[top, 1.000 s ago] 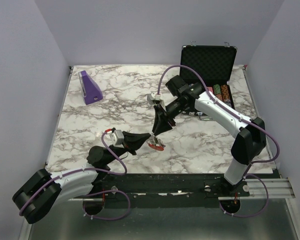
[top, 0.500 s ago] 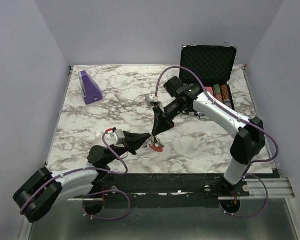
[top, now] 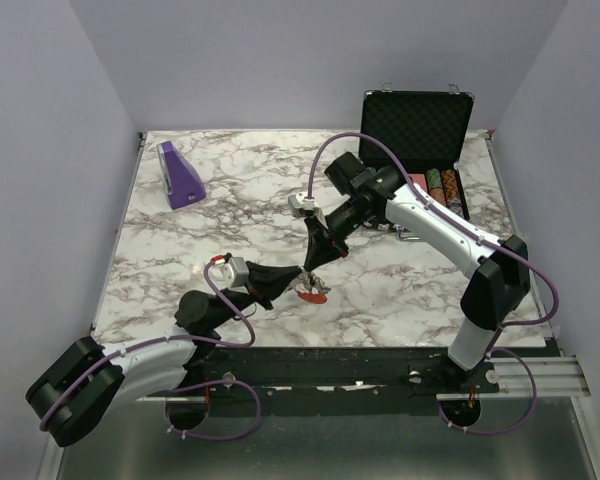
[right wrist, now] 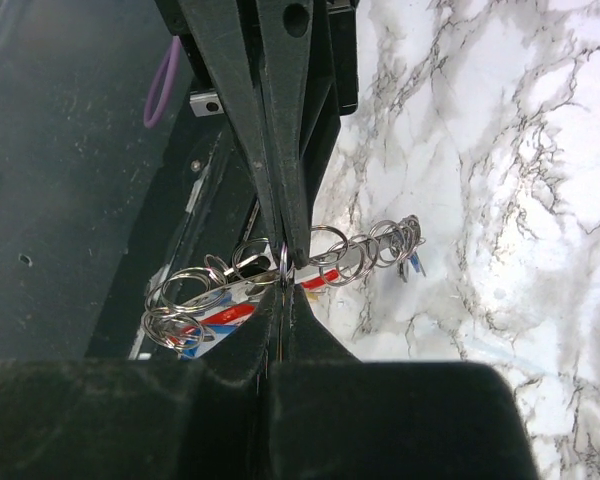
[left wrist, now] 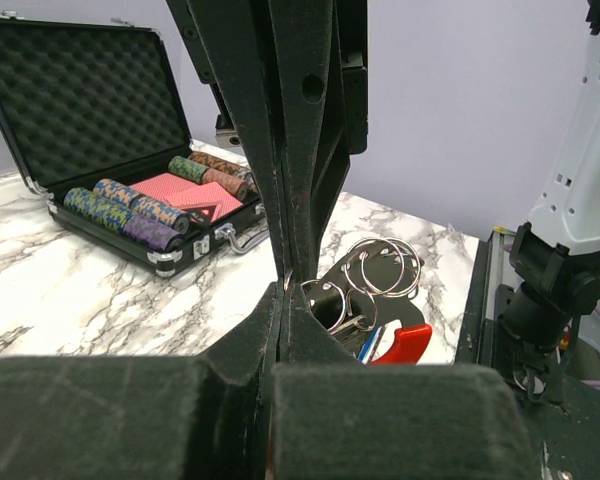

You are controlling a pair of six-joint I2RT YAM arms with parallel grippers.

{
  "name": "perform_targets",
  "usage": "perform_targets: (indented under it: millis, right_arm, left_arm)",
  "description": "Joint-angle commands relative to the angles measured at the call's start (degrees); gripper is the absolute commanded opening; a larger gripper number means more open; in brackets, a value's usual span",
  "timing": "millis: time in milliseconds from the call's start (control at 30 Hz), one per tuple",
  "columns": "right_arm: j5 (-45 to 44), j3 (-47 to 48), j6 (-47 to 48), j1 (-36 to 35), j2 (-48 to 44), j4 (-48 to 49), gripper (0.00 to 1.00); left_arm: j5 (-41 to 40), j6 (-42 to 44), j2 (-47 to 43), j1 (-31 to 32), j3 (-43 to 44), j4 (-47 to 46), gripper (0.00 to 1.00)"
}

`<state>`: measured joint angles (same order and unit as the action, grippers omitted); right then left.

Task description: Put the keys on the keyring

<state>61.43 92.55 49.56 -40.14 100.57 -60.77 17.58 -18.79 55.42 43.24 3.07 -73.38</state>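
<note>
The keyring [top: 312, 292] is a bunch of thin metal rings [left wrist: 380, 268] with a red crescent piece [left wrist: 407, 344], held well above the marble near the table's front middle. My left gripper [top: 298, 273] comes in from the left and is shut on one ring. My right gripper [top: 308, 264] points down from behind, shut tip to tip against the left one on the same ring [right wrist: 283, 256]. In the right wrist view the rings fan out to both sides of my right gripper [right wrist: 283, 276], with a small blue key [right wrist: 412, 263] hanging at the far end. No yellow key shows.
An open black case [top: 417, 128] with poker chips [left wrist: 130, 208] and red cards stands at the back right. A purple wedge-shaped object [top: 180, 175] sits at the back left. The table's front edge and the dark mounting rail [top: 360, 365] lie in front of the bunch.
My right gripper has closed from partly open onto the ring and its arm has shifted slightly left. The left gripper has stayed shut in place.
</note>
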Motion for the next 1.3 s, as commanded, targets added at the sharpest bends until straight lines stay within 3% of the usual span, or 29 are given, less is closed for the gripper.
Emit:
perform_targets:
  millis: [0,33,167,200,233,400,533,733,933,1100,1267]
  right_arm:
    - [-2.54,3.59,4.31,-0.99,-0.30,-5.22,0.01]
    - [-3.67,4.21,4.93,-0.99,-0.03,-6.54,0.01]
    - [-8.77,6.84,6.86,-1.43,1.29,-11.28,0.01]
    - [-10.44,7.37,7.13,-1.78,1.55,-12.17,0.01]
    - [-12.71,7.90,7.30,-2.13,1.64,-13.31,0.01]
    - [-22.04,11.24,6.25,-4.07,3.13,-17.00,0.01]
    - [-28.72,14.14,3.80,-6.00,5.06,-19.11,0.01]
    - [-35.41,16.52,-0.51,-8.37,7.18,-20.61,0.01]
    - [-38.22,15.64,-1.83,-10.40,7.27,-20.61,0.01]
    - [-39.45,15.38,-2.28,-10.84,7.09,-20.70,0.01]
    - [-38.93,14.58,-1.66,-11.19,6.65,-20.61,0.01]
  left_arm:
    - [1.92,-1.51,-3.38,0.00,-1.94,3.84,0.02]
    - [2.45,-1.60,-4.52,0.00,-1.67,6.04,0.16]
    - [0.97,-2.83,-11.10,-0.09,-1.31,15.08,0.46]
    - [-0.08,-3.10,-13.56,-0.18,-1.05,18.42,0.86]
    - [-1.05,-2.92,-15.84,-0.18,-0.27,23.33,0.99]
    - [-2.90,-0.03,-23.33,-0.18,5.00,41.10,0.99]
    - [-6.23,-1.86,-23.34,-0.35,6.95,44.65,0.99]
    - [-6.16,-6.79,-17.37,-0.35,6.60,38.06,0.98]
    - [-4.05,-5.39,-9.81,-0.35,6.42,29.20,0.80]
    - [-3.00,-5.11,-5.59,-2.19,3.62,17.42,0.76]
    - [6.65,-7.66,-0.24,-7.02,4.39,10.37,0.60]
